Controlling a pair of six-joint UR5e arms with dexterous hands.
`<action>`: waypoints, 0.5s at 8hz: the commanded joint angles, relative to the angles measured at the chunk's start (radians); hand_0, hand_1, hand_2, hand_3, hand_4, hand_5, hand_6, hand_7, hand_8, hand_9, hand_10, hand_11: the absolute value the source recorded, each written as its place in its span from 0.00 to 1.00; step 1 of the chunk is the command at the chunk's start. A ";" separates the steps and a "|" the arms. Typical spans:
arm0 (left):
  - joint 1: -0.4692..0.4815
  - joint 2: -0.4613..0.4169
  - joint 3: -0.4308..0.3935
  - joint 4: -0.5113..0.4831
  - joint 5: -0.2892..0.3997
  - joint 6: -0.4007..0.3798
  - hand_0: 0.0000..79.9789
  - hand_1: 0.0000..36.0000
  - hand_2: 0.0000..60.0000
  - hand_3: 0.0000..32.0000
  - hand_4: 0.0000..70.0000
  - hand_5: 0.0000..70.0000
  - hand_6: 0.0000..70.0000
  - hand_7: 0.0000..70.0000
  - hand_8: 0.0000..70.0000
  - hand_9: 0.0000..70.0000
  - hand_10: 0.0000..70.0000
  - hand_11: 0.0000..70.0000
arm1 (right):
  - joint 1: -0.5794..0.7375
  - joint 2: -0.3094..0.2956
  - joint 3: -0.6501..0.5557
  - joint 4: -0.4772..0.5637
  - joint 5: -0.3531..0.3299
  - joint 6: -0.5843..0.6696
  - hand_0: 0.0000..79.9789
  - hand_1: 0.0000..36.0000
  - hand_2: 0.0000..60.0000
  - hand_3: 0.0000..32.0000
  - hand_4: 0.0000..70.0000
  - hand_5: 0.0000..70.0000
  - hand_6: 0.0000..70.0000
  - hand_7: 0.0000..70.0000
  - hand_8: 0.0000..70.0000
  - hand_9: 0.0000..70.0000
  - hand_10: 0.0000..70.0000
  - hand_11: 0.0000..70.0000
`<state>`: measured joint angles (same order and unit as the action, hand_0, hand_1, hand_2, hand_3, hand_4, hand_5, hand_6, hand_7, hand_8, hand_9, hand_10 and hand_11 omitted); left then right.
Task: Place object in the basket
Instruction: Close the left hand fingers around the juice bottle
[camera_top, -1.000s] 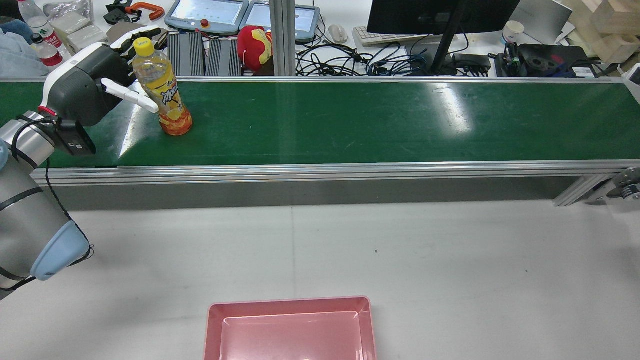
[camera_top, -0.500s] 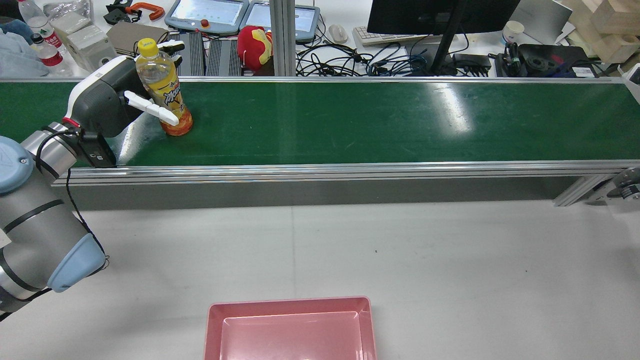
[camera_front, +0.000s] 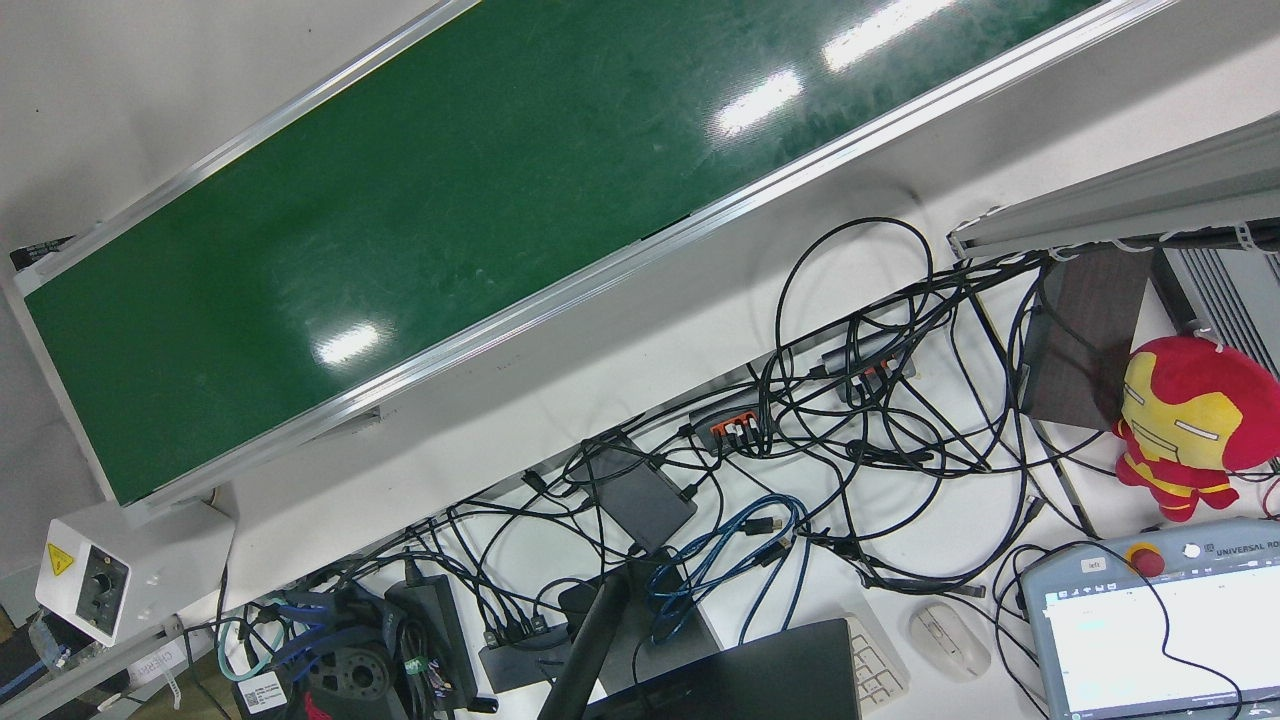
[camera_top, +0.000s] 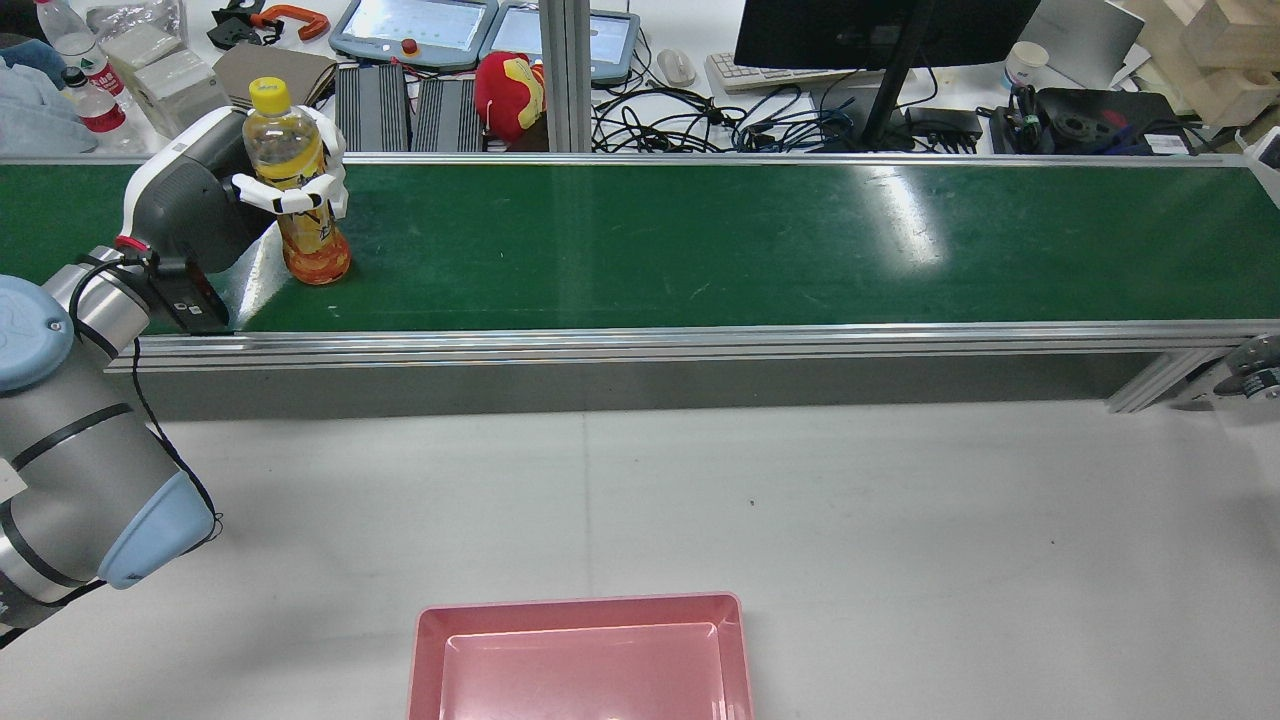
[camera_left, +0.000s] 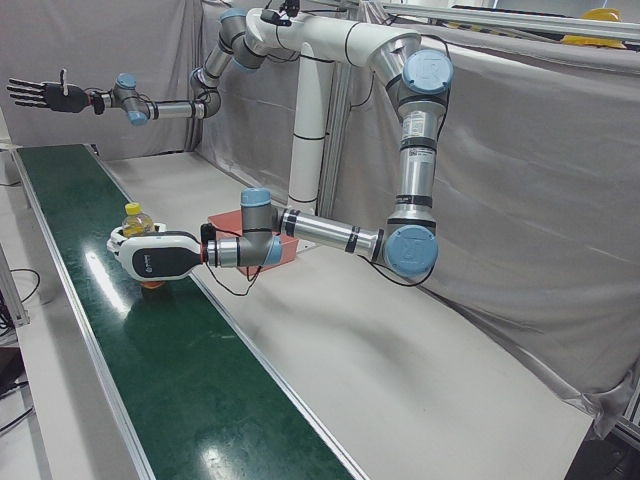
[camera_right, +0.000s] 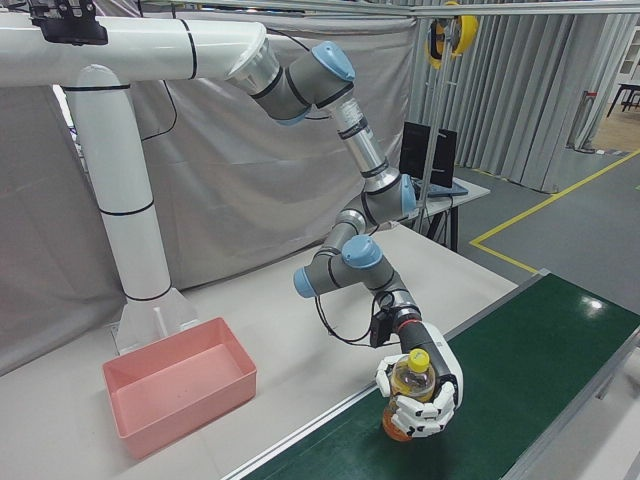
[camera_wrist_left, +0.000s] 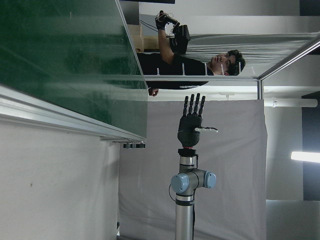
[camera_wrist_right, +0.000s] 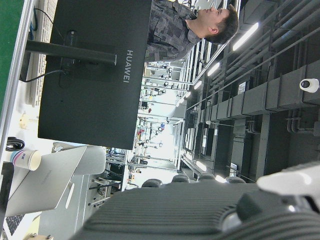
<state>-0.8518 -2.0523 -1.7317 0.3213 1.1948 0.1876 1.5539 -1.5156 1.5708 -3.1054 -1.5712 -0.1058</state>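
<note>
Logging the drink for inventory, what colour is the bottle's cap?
Yellow; the bottle's cap shows best in the rear view.

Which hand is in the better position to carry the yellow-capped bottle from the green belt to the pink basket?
The left hand: its fingers are already closed around the bottle, which stands on the belt. The right hand is open, raised far away at the other end. The basket lies nearer the robot.
</note>
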 joint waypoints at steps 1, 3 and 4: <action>0.000 -0.047 -0.017 0.060 0.006 -0.005 1.00 1.00 1.00 0.00 1.00 1.00 1.00 1.00 1.00 1.00 1.00 1.00 | 0.000 0.000 0.000 -0.001 0.000 0.000 0.00 0.00 0.00 0.00 0.00 0.00 0.00 0.00 0.00 0.00 0.00 0.00; 0.045 -0.098 -0.139 0.186 0.028 -0.002 1.00 1.00 1.00 0.00 1.00 1.00 1.00 1.00 1.00 1.00 1.00 1.00 | 0.000 0.000 0.000 -0.001 0.000 0.000 0.00 0.00 0.00 0.00 0.00 0.00 0.00 0.00 0.00 0.00 0.00 0.00; 0.094 -0.112 -0.222 0.255 0.052 0.001 1.00 1.00 1.00 0.00 1.00 1.00 1.00 1.00 1.00 1.00 1.00 1.00 | 0.000 0.000 0.000 -0.001 0.000 0.000 0.00 0.00 0.00 0.00 0.00 0.00 0.00 0.00 0.00 0.00 0.00 0.00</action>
<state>-0.8321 -2.1270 -1.8104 0.4448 1.2099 0.1850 1.5539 -1.5156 1.5708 -3.1061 -1.5708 -0.1059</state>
